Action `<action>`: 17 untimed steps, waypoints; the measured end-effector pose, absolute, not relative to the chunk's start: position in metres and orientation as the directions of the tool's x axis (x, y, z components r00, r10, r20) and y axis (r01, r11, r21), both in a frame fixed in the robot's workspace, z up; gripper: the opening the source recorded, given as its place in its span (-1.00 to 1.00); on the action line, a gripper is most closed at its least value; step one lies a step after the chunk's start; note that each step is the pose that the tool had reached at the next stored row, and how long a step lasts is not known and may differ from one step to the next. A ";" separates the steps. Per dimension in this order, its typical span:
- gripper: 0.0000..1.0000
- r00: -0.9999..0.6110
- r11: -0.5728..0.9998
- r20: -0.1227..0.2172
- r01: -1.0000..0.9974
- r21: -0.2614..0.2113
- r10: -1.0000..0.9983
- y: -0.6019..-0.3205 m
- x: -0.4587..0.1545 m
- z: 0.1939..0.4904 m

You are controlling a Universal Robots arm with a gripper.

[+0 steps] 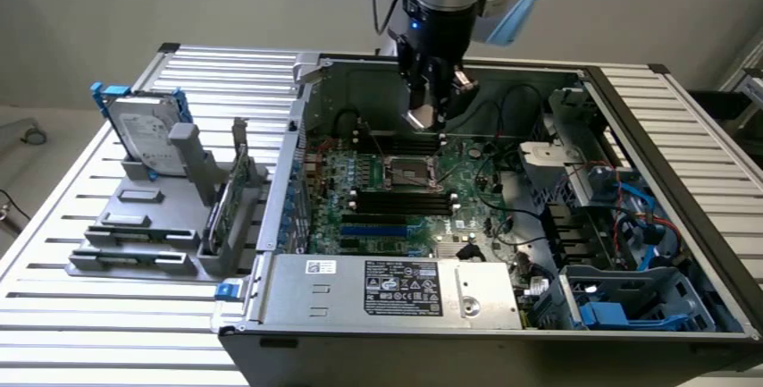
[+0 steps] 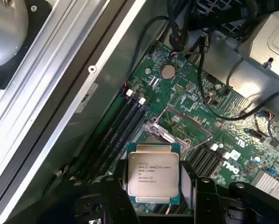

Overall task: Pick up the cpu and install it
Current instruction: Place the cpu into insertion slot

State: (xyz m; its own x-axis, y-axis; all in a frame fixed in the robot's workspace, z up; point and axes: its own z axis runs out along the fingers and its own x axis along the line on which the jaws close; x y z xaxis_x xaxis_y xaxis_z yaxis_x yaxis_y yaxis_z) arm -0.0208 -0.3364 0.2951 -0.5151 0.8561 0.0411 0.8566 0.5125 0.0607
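Above the socket (image 1: 414,175) | tool (image 1: 423,119) clamps cpu (image 2: 153,173) | socket part-hidden behind it

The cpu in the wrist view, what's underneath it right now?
Below the cpu, gripped in the hand, lies the green motherboard, with its metal socket frame and dark memory slots showing. The patch of board directly behind the chip is covered by it.

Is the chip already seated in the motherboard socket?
No, the chip is clamped in the gripper, hanging above the motherboard.
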 end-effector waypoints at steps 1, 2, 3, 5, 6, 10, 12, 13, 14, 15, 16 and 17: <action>0.09 -0.500 0.497 0.041 0.866 0.061 0.865 -0.336 -0.021 0.294; 0.09 -0.484 0.481 0.041 0.874 0.061 0.874 -0.336 -0.021 0.293; 0.09 -0.467 0.465 0.041 0.883 0.061 0.883 -0.336 -0.021 0.292; 0.09 -0.435 0.432 0.041 0.900 0.061 0.900 -0.336 -0.021 0.290; 0.09 -0.419 0.417 0.041 0.907 0.061 0.907 -0.336 -0.021 0.289; 0.09 -0.352 0.349 0.041 0.935 0.061 0.935 -0.336 -0.021 0.284; 0.09 -0.318 0.315 0.041 0.947 0.061 0.947 -0.336 -0.021 0.281; 0.09 -0.300 0.297 0.041 0.953 0.061 0.953 -0.336 -0.021 0.279; 0.09 -0.284 0.281 0.041 0.958 0.061 0.958 -0.336 -0.021 0.278; 0.09 -0.266 0.263 0.041 0.963 0.061 0.963 -0.336 -0.021 0.276; 0.09 -0.247 0.245 0.041 0.968 0.061 0.968 -0.336 -0.021 0.275; 0.09 -0.229 0.227 0.041 0.972 0.061 0.972 -0.336 -0.021 0.273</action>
State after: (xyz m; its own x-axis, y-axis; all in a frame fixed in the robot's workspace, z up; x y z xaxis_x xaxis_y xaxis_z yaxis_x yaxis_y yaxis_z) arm -0.0208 -0.3364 0.2728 -0.2293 0.9725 0.0411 0.9721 0.2266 0.0607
